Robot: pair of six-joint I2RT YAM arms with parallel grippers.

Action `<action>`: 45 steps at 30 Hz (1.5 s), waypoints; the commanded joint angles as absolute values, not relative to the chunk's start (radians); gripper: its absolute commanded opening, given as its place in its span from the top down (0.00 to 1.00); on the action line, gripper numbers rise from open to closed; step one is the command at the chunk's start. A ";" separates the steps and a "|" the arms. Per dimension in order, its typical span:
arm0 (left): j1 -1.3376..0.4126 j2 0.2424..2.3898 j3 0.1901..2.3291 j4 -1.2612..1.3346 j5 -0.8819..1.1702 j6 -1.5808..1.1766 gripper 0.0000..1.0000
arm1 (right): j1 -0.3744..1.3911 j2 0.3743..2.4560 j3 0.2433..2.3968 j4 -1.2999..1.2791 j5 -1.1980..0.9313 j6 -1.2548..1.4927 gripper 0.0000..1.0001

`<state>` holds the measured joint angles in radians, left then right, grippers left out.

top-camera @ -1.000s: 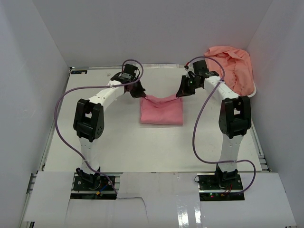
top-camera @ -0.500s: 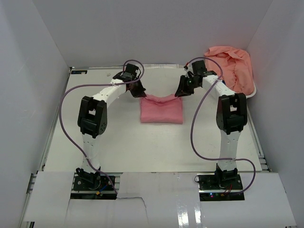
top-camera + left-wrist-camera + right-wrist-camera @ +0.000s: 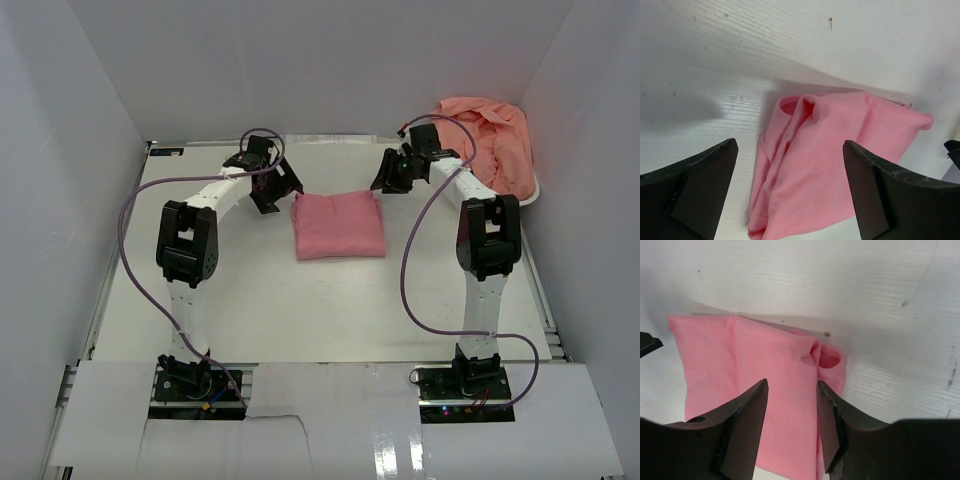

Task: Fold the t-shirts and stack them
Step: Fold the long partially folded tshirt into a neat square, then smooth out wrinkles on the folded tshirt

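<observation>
From above, a folded t-shirt of rose pink lies flat on the white table, a neat near-square a little beyond the table's middle. At the far right corner a heap of t-shirts (salmon-peach, crumpled and unfolded) sits piled in a white basket, of which only a bit of rim shows. The left gripper hangs just beside the folded t-shirt's far left corner, and the right gripper just beside its far right corner. Neither touches the cloth. Purple cables loop out from both arms, and plain white walls close the table in on three sides.

In the left wrist view, the left gripper stands spread wide, its two dark fingers at the lower corners of the picture with nothing caught between them. The folded t-shirt rests on the table beneath, and a rounded fold of cloth bulges at its near corner.

In the right wrist view, the right gripper is parted about halfway. Its dark fingers have a clear gap between them and grip nothing, and the pink seen through that gap is the folded t-shirt lying on the table below. A small puckered fold sits at the corner closest to the fingertips, and a few faint scratches and specks mark the bare tabletop beyond.
</observation>
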<state>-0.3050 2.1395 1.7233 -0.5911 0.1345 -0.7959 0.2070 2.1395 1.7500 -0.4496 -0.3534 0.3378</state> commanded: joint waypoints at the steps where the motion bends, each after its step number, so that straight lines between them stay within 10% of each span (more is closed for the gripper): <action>1: -0.301 2.137 1.772 -0.575 0.108 -0.796 0.02 | 0.201 2.093 1.715 -0.318 -0.308 0.360 0.50; 14: -0.334 1.971 1.697 -0.522 0.170 -0.730 0.02 | 0.219 1.976 1.520 -0.129 -0.480 0.371 0.51; 16: -0.345 1.941 1.622 -0.444 0.213 -0.738 0.06 | 0.224 2.002 1.538 -0.123 -0.511 0.382 0.69; 18: -0.363 1.936 1.585 -0.378 0.268 -0.745 0.46 | 0.224 2.028 1.561 -0.127 -0.548 0.397 0.92; 21: -0.380 1.989 1.627 -0.368 0.320 -0.759 1.00 | 0.224 2.092 1.618 -0.129 -0.589 0.417 0.92; 45: -0.321 2.163 1.588 -0.393 0.141 -0.790 1.00 | 0.161 2.256 1.548 -0.077 -0.593 0.489 0.92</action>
<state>-0.3336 2.2040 1.6028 -0.3550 0.2405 -0.8032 0.1799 2.2784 1.5536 -0.0677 -0.6472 0.5266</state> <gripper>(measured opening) 0.023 0.078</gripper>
